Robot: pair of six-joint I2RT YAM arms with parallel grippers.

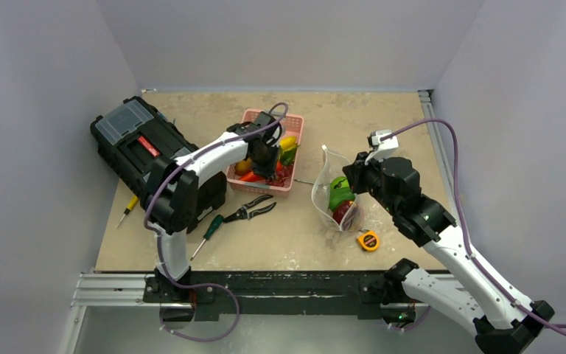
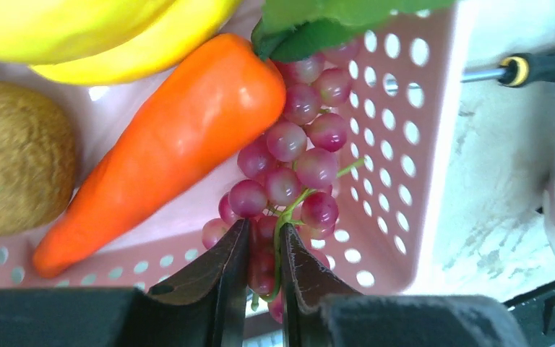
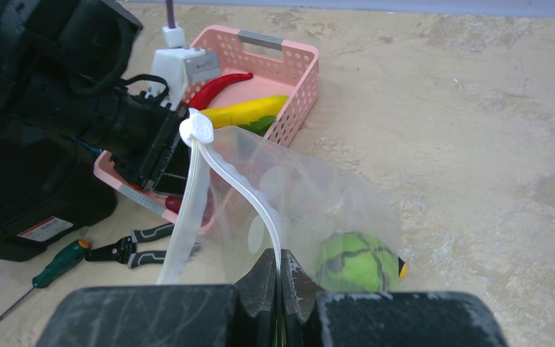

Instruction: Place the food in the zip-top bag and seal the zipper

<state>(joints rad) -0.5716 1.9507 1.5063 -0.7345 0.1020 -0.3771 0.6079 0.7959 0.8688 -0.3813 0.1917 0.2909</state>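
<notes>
While beside the basket (image 2: 405, 181) wall, left gripper (image 2: 264, 253) tight on grapes (image 2: 286, 141); right gripper (image 3: 280, 271) tight on zipper (image 3: 251, 196).

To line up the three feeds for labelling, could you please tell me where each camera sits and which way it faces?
Top external: above and behind the bases, looking down on the table; left arm over the pink basket, right arm at the zip-top bag.
Left wrist: on the left arm, looking into the basket at grapes and a carrot; its jaws pinch the grapes.
Right wrist: on the right arm, facing across the table to the basket; its jaws clamp the zipper.
Shared: all three show the basket.
</notes>
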